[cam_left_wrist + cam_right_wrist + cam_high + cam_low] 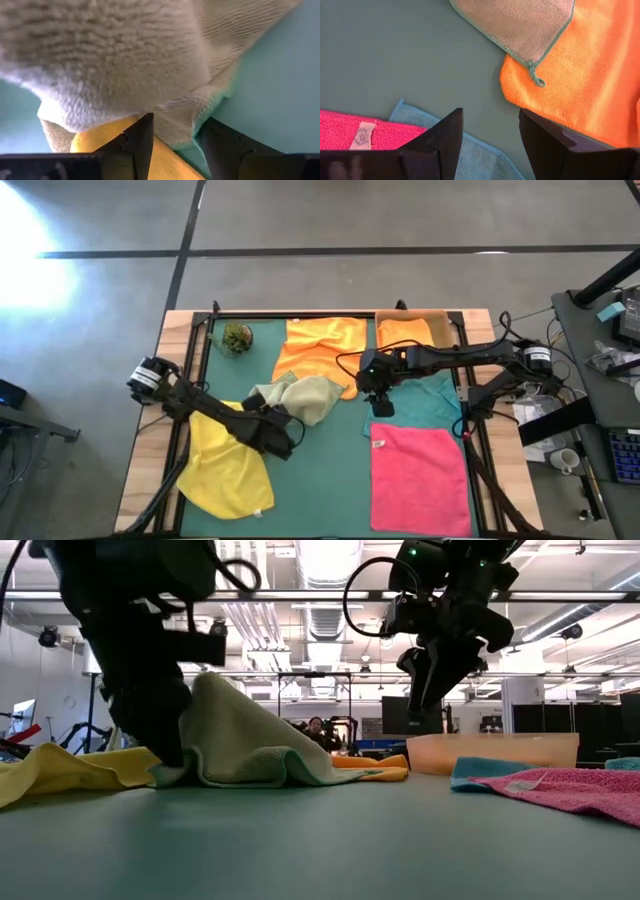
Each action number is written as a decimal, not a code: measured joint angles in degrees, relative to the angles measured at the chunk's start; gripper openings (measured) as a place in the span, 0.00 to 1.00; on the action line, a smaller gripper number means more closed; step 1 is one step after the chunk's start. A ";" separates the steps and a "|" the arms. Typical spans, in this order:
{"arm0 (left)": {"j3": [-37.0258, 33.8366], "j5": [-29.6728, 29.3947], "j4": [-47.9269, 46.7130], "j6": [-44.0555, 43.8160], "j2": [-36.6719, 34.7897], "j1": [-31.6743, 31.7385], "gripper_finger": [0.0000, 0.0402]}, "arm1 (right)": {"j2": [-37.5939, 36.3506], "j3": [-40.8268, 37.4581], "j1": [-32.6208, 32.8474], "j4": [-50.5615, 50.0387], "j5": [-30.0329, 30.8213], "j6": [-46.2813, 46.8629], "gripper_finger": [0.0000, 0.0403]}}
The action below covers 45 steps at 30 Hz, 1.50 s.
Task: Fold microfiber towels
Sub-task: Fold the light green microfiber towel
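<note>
Teal towel [432,402] partly hidden under pink towel; second orange towel [405,332] partly covered.

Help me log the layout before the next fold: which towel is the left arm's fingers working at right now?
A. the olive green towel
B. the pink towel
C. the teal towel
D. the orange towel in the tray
A: the left gripper is down at the bunched-up olive green towel, whose edge lies between its fingers in the left wrist view, while the right gripper hangs open above the mat.
</note>
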 joint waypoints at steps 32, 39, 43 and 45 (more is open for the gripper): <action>7.58 22.24 -0.61 4.70 -13.30 -0.18 0.00 | 0.00 -0.02 0.04 8.58 -3.63 -11.11 0.45; 11.47 30.14 -2.86 3.81 -13.80 -0.18 0.00 | 2.30 -0.28 0.04 12.32 -3.85 -17.41 0.45; 13.45 33.54 -5.88 1.57 -13.87 -0.21 0.00 | 5.77 -0.28 0.04 14.91 -5.29 -17.86 0.45; 14.69 33.74 -7.70 1.51 -13.88 -0.27 0.00 | 7.82 -0.28 0.04 16.07 -5.29 -17.86 0.45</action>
